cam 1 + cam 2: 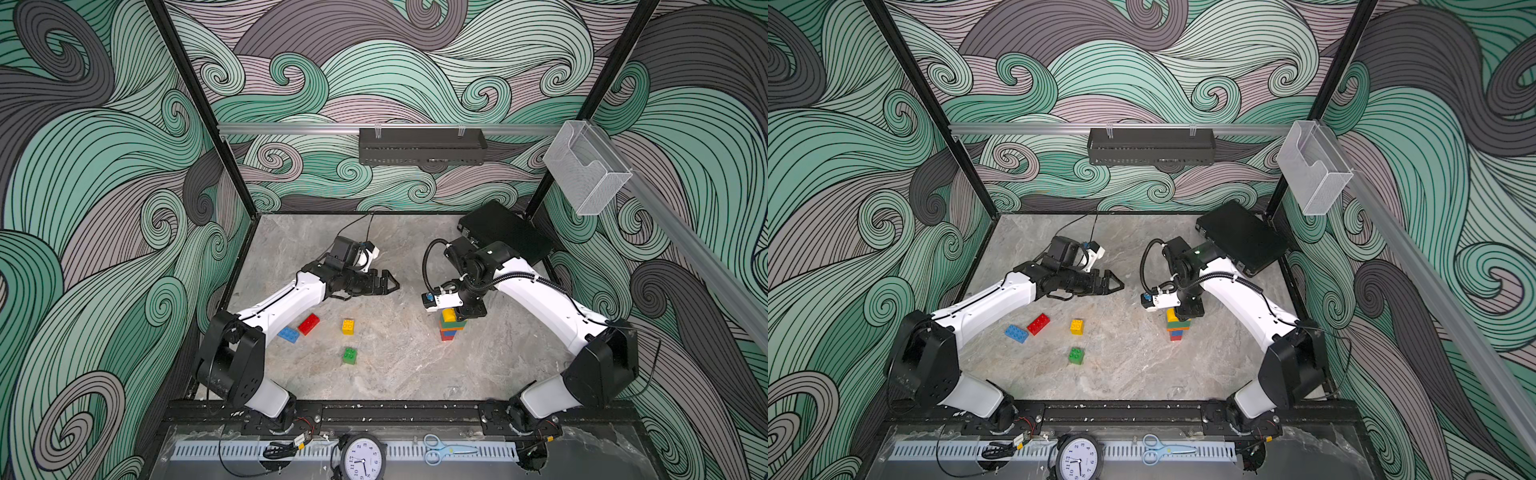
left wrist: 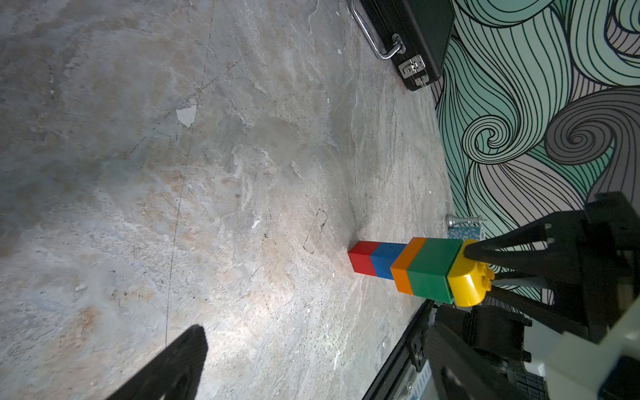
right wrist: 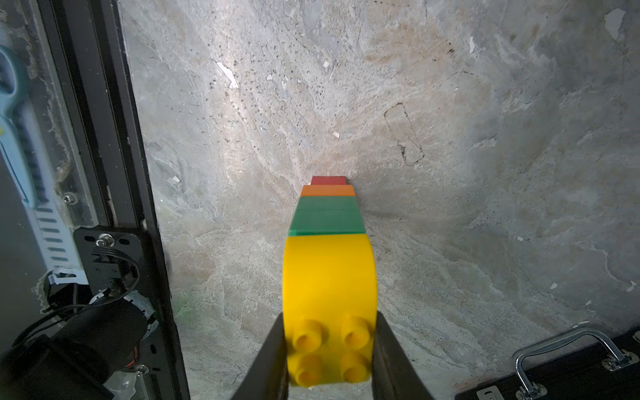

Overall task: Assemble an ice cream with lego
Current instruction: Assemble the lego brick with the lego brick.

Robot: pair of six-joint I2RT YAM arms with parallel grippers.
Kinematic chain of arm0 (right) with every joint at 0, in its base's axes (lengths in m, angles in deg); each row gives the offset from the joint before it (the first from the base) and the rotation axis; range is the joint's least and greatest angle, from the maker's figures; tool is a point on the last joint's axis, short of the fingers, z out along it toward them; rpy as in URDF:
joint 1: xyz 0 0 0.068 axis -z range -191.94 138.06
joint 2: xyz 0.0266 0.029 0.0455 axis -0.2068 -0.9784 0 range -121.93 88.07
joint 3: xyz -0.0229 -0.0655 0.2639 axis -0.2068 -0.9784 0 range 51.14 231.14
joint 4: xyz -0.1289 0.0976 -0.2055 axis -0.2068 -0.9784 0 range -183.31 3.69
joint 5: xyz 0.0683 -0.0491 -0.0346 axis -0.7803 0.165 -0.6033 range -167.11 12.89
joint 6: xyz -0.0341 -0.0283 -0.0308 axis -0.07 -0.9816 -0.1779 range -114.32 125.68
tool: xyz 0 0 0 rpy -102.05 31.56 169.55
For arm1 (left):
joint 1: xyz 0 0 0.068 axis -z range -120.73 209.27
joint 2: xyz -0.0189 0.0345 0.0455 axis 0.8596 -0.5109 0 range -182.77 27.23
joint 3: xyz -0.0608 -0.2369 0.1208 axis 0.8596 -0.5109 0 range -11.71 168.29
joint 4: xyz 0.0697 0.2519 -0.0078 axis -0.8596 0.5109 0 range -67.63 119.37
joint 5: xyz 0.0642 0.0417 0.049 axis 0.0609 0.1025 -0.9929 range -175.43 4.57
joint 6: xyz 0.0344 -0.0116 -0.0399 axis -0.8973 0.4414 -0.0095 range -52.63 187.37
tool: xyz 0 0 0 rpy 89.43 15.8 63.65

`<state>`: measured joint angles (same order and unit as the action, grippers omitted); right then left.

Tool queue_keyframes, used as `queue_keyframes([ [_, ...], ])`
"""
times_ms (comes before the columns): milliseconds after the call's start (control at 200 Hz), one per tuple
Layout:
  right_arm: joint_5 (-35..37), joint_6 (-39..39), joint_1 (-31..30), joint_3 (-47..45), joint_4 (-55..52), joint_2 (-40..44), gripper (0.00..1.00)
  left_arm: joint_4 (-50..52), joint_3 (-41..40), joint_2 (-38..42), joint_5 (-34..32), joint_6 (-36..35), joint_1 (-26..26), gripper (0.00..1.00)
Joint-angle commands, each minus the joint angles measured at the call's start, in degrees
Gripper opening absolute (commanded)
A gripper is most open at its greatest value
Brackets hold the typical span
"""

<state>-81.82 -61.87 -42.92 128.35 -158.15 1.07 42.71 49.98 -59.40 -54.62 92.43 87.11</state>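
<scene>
**Right pincer** (image 3: pixel 329 349): clamped on the yellow round-topped brick (image 2: pixel 467 282), one finger against each flat side, with the studs uncovered. The grip comes from straight above. I judge that this holds the brick square to the column while it is pressed home.

**Lego tower** (image 1: pixel 449 328): upright on the table (image 1: pixel 395 374), on the right arm's side, near the black case (image 1: pixel 507 232). From the base up it runs red brick (image 2: pixel 362 258), blue brick (image 2: pixel 386 259), thin orange brick (image 2: pixel 405 266), green brick (image 2: pixel 433 272), then the held yellow piece. The narrow foot widening upward reads as a cone, and the domed top as a scoop. In the left wrist view yellow meets green with no visible gap, so it is judged seated or nearly so.

**Left pincer** (image 1: pixel 390 285): jaws apart with nothing between them. It hangs above the table, well apart from the tower and pointing toward it. It is probably parked clear to give the right arm room.

**Loose stock**: the blue oblong brick (image 1: pixel 289 333) and red oblong brick (image 1: pixel 308 323) lie just beside each other near the left arm. The yellow square brick (image 1: pixel 348 326) and green square brick (image 1: pixel 350 355) lie nearer the centre. All four are studs up.

**Risk**: the column is tall on a small foot. Any sideways drag on release could topple it, so the next move calls for a clean opening and a vertical lift.
</scene>
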Motion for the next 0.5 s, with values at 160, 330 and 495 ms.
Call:
queue_keyframes([
  [160, 3.2, -0.4, -1.0, -7.7, 2.5, 0.3, 0.0, 1.3, -0.2, 1.9, -0.6, -1.0, 0.2, 0.99],
  [330, 5.4, 0.0, -1.6, -7.6, 1.9, -0.3, 0.0, 1.4, -0.1, 1.8, -0.5, -1.1, 0.2, 0.98],
  [495, 6.0, 1.1, -2.2, -5.9, -0.4, -2.1, 0.0, 1.5, 0.0, 1.9, -0.5, -1.1, 0.2, 0.99],
])
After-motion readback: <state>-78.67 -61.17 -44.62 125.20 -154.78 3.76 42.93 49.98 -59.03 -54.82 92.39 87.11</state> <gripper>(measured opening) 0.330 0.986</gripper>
